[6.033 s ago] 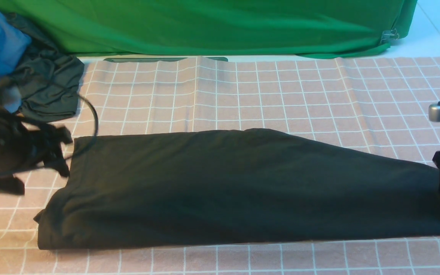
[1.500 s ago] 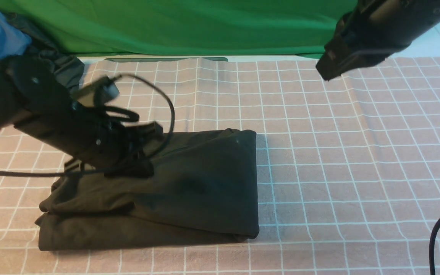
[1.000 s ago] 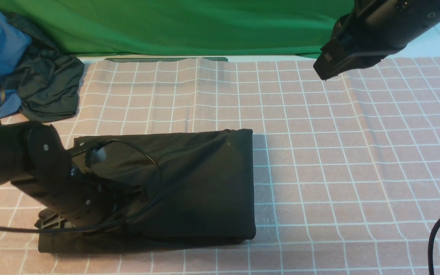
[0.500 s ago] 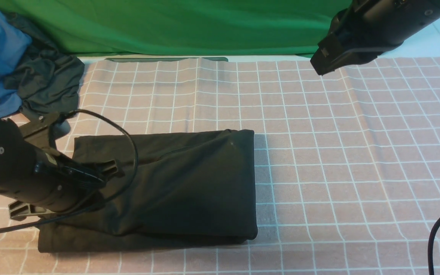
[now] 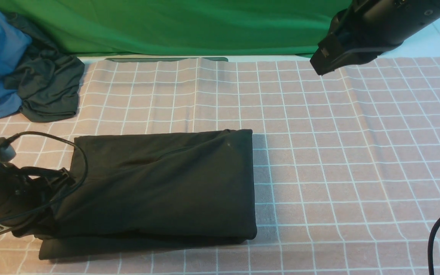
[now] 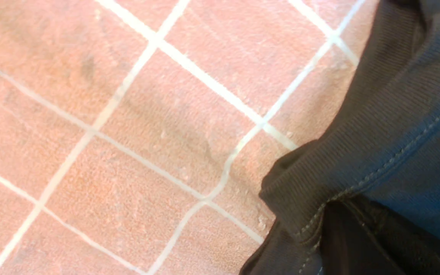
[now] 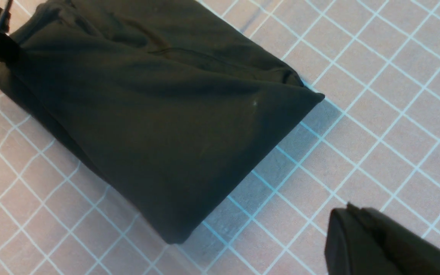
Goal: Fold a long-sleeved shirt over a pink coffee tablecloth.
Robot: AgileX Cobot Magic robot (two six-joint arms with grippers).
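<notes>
The shirt point(image 5: 159, 187) lies folded in a neat block on the pink cloth point(image 5: 338, 152), toward the robot's left. The left gripper point(image 5: 57, 181) is pressed shut, pinching the shirt's top layer at its left edge. The right gripper point(image 5: 321, 65) hangs high up, shut on nothing. To do this step well, lay the edge down so both layers line up, then let go slowly and lift straight away so the fold does not drag
</notes>
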